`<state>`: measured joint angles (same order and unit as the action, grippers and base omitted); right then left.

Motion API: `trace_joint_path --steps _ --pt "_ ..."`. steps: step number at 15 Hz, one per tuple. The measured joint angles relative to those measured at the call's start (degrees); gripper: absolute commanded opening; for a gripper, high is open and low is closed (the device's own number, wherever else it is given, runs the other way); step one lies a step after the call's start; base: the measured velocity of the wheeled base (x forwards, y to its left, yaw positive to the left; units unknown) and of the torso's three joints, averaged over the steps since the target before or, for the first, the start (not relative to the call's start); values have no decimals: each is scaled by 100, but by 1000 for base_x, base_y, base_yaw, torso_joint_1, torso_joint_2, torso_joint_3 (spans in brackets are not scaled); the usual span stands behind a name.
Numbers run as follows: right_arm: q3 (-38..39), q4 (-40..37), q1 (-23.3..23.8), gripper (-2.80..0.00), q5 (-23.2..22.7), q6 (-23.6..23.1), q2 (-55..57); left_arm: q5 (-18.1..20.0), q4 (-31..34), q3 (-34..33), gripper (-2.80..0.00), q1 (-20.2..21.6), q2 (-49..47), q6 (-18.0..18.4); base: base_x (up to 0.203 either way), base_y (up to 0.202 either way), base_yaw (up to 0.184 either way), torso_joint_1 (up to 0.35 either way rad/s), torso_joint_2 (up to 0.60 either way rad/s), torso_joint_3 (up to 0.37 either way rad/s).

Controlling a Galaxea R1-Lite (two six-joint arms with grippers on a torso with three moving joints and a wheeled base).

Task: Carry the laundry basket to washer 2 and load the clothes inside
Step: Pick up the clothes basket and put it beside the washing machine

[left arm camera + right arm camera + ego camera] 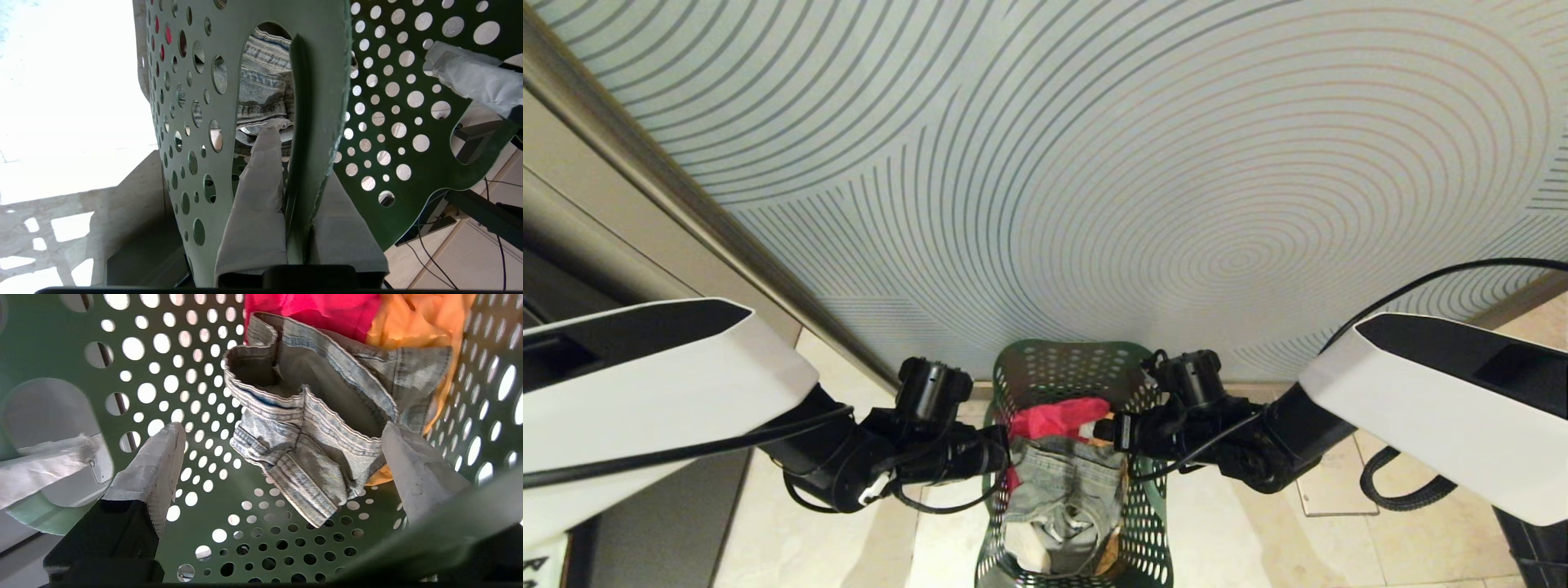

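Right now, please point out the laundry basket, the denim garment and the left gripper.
laundry basket (pixel 1068 366): head view, perforated far wall.
denim garment (pixel 318 428): right wrist view, waistband.
left gripper (pixel 297 179): left wrist view, clamped basket rim.

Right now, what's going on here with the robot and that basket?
The robot is taking hold of a dark green perforated plastic laundry basket that holds a red garment, faded denim and orange cloth. Its left hand is shut on the basket's wall at the oval handle cut-out. The right hand sits at the opposite side, open, one finger reaching over the inside. No washer is in view.
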<state>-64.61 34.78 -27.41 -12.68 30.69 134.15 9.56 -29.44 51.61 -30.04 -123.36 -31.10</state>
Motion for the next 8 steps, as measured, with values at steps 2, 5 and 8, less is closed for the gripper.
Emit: trace_joint_path --steps 2,5,8 --pt "11 -1 -12 -280 -5 -3 -41 2 1 1 -280 0 14 -5 0 0 0 0 0 0" --pt "21 -17 -16 -280 -2 23 -71 2 33 -10 -280 -2 37 -133 0 0 0 0 0 0" --pt "23 -28 -23 -280 -16 40 -115 2 119 -18 -280 -2 50 -169 0 0 0 0 0 0"
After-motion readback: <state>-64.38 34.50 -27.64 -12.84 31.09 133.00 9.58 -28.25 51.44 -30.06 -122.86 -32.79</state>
